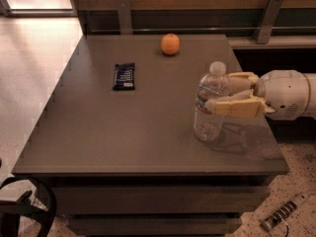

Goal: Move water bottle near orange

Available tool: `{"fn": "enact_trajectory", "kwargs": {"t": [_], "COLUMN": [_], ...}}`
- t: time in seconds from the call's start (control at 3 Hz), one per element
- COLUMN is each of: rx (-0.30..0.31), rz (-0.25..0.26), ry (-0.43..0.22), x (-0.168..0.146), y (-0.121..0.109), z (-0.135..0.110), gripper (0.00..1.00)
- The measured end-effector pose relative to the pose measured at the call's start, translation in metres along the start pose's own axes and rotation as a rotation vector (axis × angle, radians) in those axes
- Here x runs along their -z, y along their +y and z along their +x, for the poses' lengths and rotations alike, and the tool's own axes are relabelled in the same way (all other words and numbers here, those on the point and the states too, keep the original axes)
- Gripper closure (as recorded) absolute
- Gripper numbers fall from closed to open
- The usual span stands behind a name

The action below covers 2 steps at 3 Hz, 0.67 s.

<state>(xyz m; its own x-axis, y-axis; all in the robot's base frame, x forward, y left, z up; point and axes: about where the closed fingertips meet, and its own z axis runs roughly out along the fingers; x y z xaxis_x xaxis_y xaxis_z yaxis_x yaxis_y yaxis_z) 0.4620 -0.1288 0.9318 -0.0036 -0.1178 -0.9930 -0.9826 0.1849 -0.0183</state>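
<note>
The water bottle (211, 102) is clear and ribbed with a white cap and a red-and-blue label band. It stands upright near the right front of the grey table (123, 127). My gripper (220, 94) reaches in from the right with its tan fingers (236, 107) closed around the bottle's middle. The orange (170, 44) sits at the far edge of the table, well behind and a little left of the bottle.
A flat dark blue snack bar (124, 76) lies on the left part of the table. A wall rail with metal brackets (123, 15) runs behind the table. A power strip (284, 213) lies on the floor at the lower right.
</note>
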Motion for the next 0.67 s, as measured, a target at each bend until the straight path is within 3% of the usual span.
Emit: {"fn": "enact_trajectory", "kwargs": {"t": [0.33,0.67], "rx": [-0.002,-0.032], "rz": [-0.002,0.028], "ry": [0.001,0.014], "x": [0.000,0.014], "y": [0.000,-0.016], "z": [-0.001,-0.012], "gripper": [1.00,1.00]}}
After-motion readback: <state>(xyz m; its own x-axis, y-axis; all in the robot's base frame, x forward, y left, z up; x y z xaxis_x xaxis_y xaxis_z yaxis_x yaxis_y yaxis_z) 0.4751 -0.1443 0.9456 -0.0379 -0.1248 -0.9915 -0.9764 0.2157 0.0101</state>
